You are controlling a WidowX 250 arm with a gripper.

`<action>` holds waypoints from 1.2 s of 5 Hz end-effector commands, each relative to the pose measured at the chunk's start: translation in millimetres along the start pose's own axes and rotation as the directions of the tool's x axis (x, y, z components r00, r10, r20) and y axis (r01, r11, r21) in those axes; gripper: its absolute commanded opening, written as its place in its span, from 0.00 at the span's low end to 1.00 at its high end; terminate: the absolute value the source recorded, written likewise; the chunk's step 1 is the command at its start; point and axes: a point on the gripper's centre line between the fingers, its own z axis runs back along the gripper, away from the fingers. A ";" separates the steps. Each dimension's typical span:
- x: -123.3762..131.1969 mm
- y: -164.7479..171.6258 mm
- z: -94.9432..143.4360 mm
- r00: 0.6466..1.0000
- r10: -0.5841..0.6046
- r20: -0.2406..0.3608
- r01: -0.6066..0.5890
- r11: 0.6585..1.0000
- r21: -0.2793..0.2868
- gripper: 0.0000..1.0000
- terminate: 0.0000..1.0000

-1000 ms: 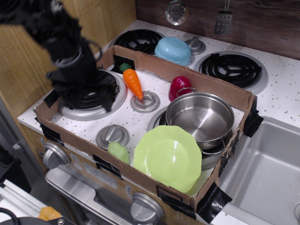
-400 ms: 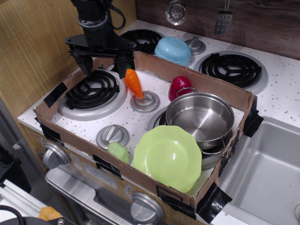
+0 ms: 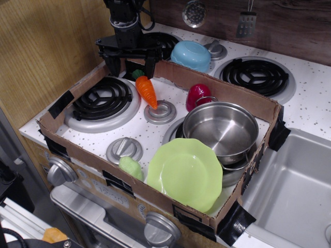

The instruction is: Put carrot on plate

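The orange carrot (image 3: pixel 147 91) lies on the white stove top inside the cardboard box, tip toward a silver knob, green stub toward the back wall. The lime-green plate (image 3: pixel 185 173) leans at the box's front, against the steel pot (image 3: pixel 220 128). My black gripper (image 3: pixel 131 68) hangs open above the box's back left wall, just behind and left of the carrot's green top, holding nothing.
The cardboard box (image 3: pixel 222 93) walls in the front burners. A dark red toy (image 3: pixel 197 95) sits behind the pot. A pale green toy (image 3: pixel 131 167) lies by the front wall. A light blue bowl (image 3: pixel 191 55) sits behind the box. A grey sink (image 3: pixel 295 191) is at the right.
The gripper has moved right and back, from over the burner to above the box's back wall, close behind the carrot. The carrot and plate have not moved.
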 end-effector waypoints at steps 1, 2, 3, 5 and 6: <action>11.3 -3.2 -3.6 1.000 0.025 0.010 -0.025 0.999 -0.043 1.00 0.00; 7.1 -6.8 -9.0 0.999 0.045 -0.003 -0.045 0.997 -0.057 1.00 0.00; 1.6 -13.5 -21.8 0.997 0.070 -0.035 -0.072 0.994 -0.078 1.00 0.00; -2.8 -16.5 -27.7 0.993 0.105 -0.055 -0.107 0.994 -0.036 0.00 0.00; -1.0 -15.4 -23.2 0.998 0.059 -0.031 -0.060 0.998 -0.027 0.00 0.00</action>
